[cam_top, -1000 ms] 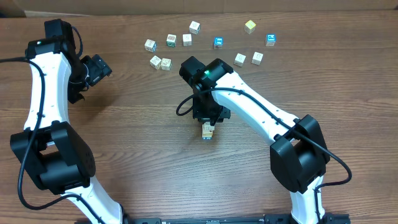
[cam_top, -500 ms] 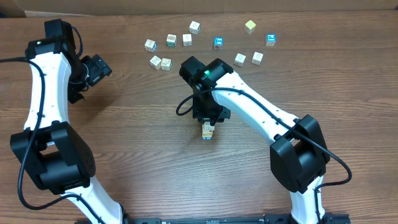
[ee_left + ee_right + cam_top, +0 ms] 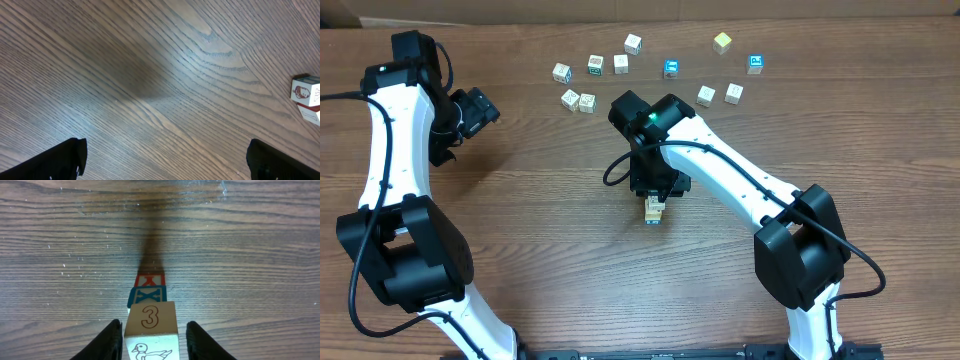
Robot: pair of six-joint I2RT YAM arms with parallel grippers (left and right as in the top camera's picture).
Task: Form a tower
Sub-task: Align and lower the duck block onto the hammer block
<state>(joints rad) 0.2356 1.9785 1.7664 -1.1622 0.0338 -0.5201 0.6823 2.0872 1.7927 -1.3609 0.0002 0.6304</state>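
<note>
Right end effector loosely straddles tower top

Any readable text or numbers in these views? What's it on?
"3": top cube of the tower, above a duck drawing.
"X": blue-framed cube beneath it.
Red letter on the bottom cube: partly hidden, an "X".
Prints on the loose cubes: too small to read.

This looks like a robotics lab: a white-and-black left arm and right arm are mounted at the near edge of a wood-grain bench, with small printed toy cubes scattered across its far side.
</note>
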